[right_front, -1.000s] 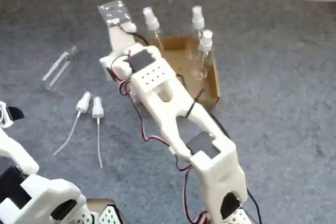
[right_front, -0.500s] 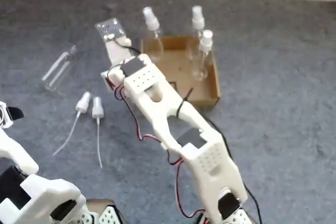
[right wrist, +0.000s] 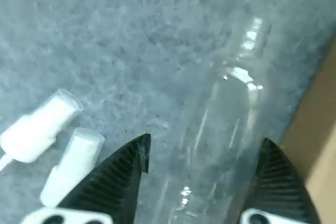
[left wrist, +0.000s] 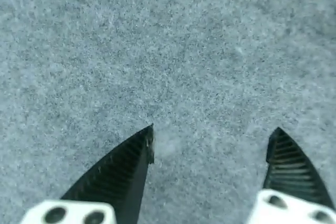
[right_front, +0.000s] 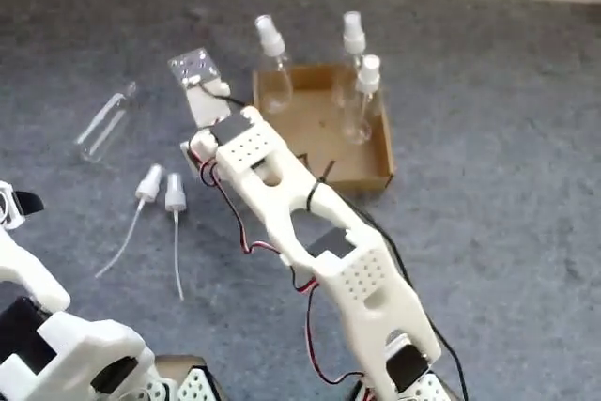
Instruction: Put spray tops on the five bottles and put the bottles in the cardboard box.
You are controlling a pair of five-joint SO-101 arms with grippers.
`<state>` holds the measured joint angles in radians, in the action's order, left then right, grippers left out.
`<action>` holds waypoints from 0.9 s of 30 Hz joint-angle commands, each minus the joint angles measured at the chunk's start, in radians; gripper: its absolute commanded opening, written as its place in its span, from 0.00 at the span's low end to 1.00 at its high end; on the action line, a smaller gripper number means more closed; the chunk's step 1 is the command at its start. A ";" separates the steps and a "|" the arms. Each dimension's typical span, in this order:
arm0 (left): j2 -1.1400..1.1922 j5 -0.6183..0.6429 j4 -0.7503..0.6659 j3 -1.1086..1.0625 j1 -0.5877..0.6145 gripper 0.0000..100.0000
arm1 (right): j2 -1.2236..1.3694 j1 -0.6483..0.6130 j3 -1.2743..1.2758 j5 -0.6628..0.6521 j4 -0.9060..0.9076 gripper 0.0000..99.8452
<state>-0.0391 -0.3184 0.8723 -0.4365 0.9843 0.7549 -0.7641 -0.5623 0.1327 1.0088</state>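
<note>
A white right arm stretches across a grey, felt-like table, and its right end effector hangs low over a clear bottle. The bottle lies on its side with no top on. The dark ribbed fingers are spread wide on either side of the bottle's body and are not closed on it.

Just beside the end effector, on one flank, is the brown wall of the cardboard box. On the opposite flank, close by, two loose spray tops lie side by side on the table. From above, their thin dip tubes trail back toward the arm bases.

Beyond the end effector, three bottles stand upright in the box, each with a white spray top on. The first capped bottle is at the box corner nearest the end effector. The second capped bottle and third capped bottle stand close together along the box's far side.

Well away from the end effector, past the loose tops, an uncapped bottle lies flat on the table.

The left arm sits near its base. Its left end effector is wide open above bare grey table, holding nothing
</note>
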 commanded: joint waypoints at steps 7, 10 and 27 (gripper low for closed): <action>-0.010 -0.006 -0.014 0.007 0.007 0.31 | 0.027 -0.045 -0.035 0.002 0.015 0.02; -0.010 -0.006 -0.012 0.008 0.007 0.31 | 0.015 -0.044 -0.039 0.002 0.088 0.01; -0.013 -0.126 0.402 0.197 -0.108 0.31 | -0.410 -0.096 -0.179 -0.175 0.759 0.00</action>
<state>-0.0391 -0.4242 1.0702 -0.3705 0.9444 0.5140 -0.8516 -0.7511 -0.0253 1.7407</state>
